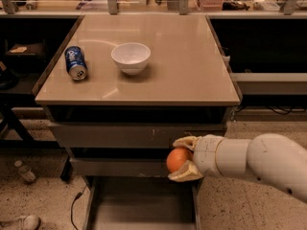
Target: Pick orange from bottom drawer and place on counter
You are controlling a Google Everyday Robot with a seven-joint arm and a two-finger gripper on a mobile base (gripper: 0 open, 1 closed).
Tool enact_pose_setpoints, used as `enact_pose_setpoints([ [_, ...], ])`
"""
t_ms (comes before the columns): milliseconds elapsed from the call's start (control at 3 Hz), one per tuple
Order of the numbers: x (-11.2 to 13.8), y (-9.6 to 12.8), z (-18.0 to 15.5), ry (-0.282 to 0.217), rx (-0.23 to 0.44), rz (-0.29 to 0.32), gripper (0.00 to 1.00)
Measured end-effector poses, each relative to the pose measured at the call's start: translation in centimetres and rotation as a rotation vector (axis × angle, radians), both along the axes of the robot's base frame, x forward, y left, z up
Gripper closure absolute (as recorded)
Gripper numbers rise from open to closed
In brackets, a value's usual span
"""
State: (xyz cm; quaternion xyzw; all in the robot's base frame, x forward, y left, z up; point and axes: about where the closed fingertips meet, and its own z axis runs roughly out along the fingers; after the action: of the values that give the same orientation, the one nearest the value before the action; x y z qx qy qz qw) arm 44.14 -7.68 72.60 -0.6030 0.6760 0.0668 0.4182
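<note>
We see the gripper [178, 159] clamped on the orange [175, 161]. One tan finger [186, 142] curls over the top of the fruit and the other presses up from beneath. The jaws stand only as far apart as the orange is wide. The fruit pokes out to the left of the fingers, with its left side bare and its right side tucked against the gripper's palm.

The white arm [268, 164] runs off to the right of the gripper, thickening toward the edge of view.

Directly below the gripper and a little to its left lies the open drawer [139, 205], its flat grey floor showing between thin side walls. The orange hangs in the air above the right part of that drawer, touching neither floor nor wall.

Behind the gripper and level with it is the grey front of a shallower drawer [120, 166]. Another scratched front [134, 134] sits just above the gripper.

Higher up is the beige worktop [182, 66], well apart from the orange. On it, up and to the left of the gripper, stands a white bowl [130, 57]. Farther left a blue can [76, 63] lies on its side, near the bowl but not touching it.
</note>
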Motion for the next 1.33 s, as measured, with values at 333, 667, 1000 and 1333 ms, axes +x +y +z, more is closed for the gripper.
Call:
enact_pose_setpoints([
  [333, 2.2, 0.3, 5.2, -0.112, -0.052, 0.002, 1.00],
  [667, 2.4, 0.4, 5.8, -0.123, -0.058, 0.001, 1.00],
  [1000, 2.3, 0.7, 6.6, -0.146, -0.065, 0.015, 1.00],
  [1333, 3.5, 1.0, 10.7, -0.246, -0.101, 0.022, 1.00],
])
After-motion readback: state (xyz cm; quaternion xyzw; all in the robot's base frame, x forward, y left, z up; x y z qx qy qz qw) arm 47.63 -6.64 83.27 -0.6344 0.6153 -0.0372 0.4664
